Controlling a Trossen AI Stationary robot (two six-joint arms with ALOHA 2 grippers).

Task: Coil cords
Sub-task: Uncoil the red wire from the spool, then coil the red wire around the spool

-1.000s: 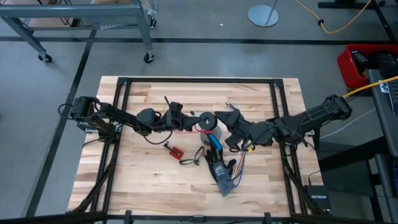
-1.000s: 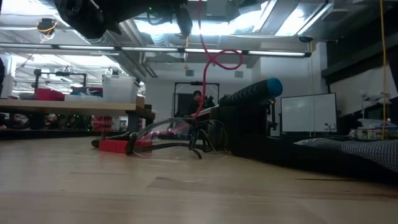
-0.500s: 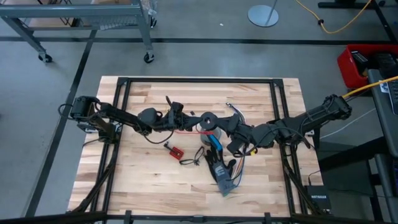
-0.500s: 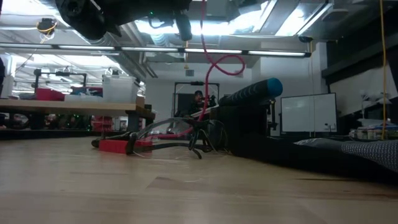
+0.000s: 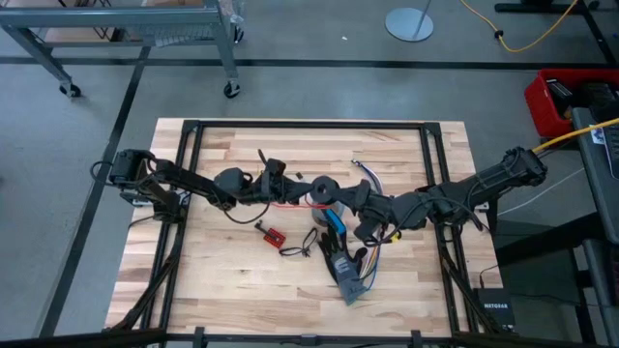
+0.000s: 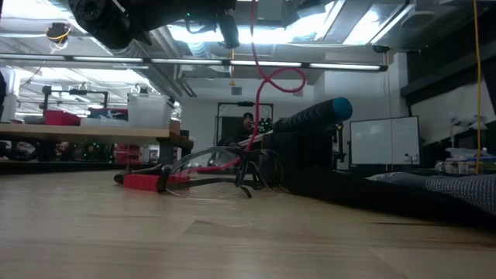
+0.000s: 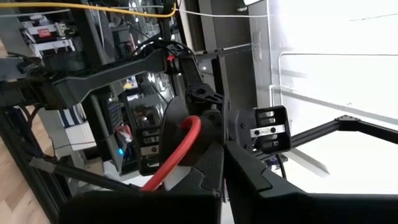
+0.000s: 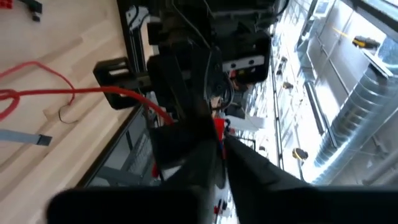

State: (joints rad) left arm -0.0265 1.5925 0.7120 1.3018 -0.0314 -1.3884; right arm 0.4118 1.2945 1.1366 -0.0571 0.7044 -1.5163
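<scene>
Left wrist view is showing the left gripper [image 7: 221, 155] with its two dark fingers [image 7: 249, 180] closed at the edge of a black ring-shaped roll, with a red cord [image 7: 177, 155] arching beside them onto it. Right wrist view is showing the right gripper [image 8: 214, 149] closing narrowly on the edge of the same roll, beside the red strand, which is running on toward the left arm and down to the table [image 8: 81, 68]. From above, both grippers are meeting over the table's centre, the left gripper [image 5: 276, 184] reaching in from nine o'clock, the right gripper [image 5: 338, 196] from three o'clock. The cord is looping once in the air between them in the low view [image 6: 275, 77], its lower length trailing down to the clutter at about six o'clock of the grippers. Judging from this, the coiling is only starting: one loose loop is forming, and the trailing length is waiting to be wound.
</scene>
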